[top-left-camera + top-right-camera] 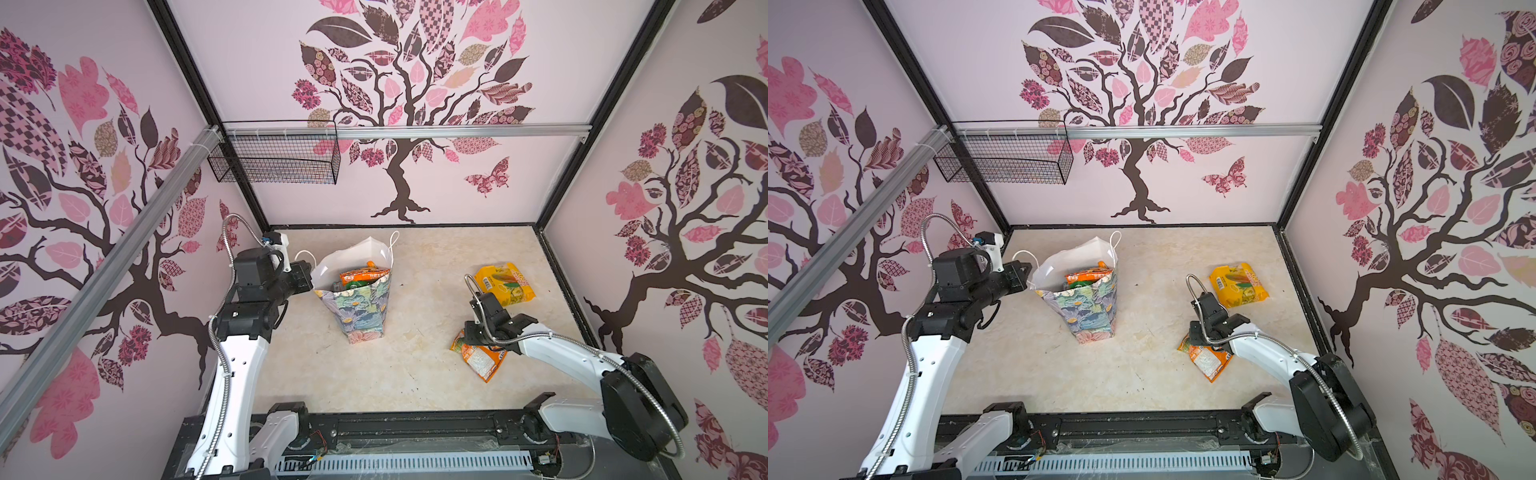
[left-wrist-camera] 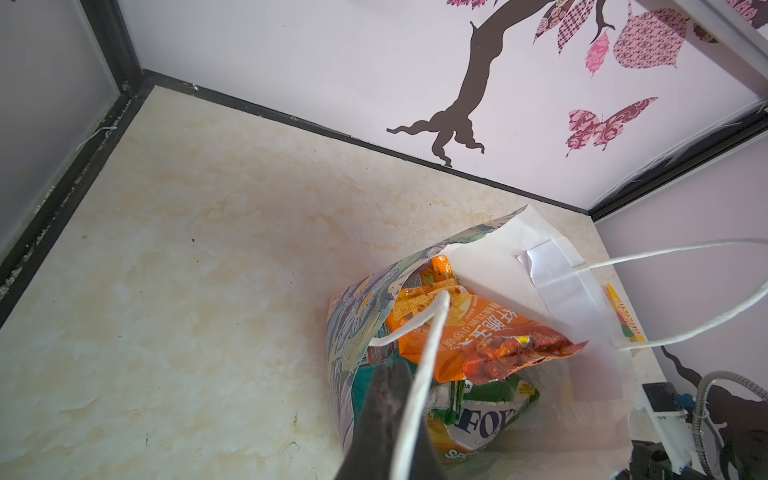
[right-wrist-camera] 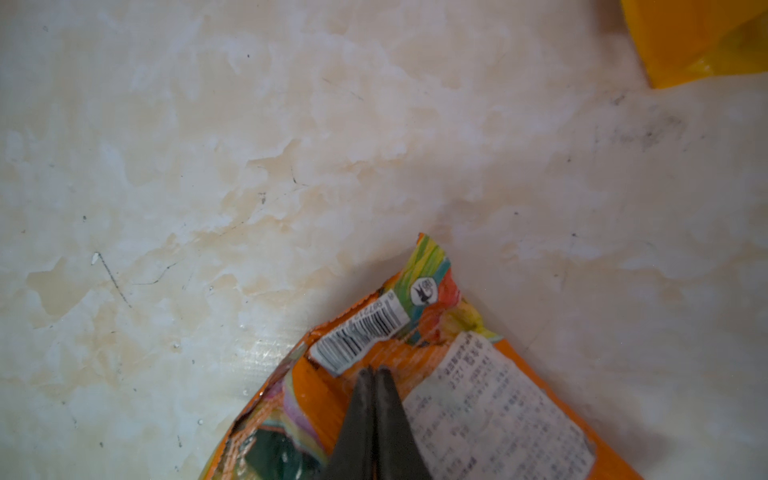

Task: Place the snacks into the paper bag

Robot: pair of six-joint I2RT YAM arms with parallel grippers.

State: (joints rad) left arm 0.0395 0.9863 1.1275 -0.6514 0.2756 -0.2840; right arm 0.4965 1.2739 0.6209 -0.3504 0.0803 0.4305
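Right jaws tight on orange packet (image 3: 478, 395)

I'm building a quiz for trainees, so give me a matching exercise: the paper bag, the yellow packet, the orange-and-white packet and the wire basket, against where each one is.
1 paper bag
2 yellow packet
3 orange-and-white packet
4 wire basket

A hangs at the rail
B pinched by the right gripper
C stands upright, snacks inside
D lies free on the table

Pairs: 1-C, 2-D, 3-B, 4-A
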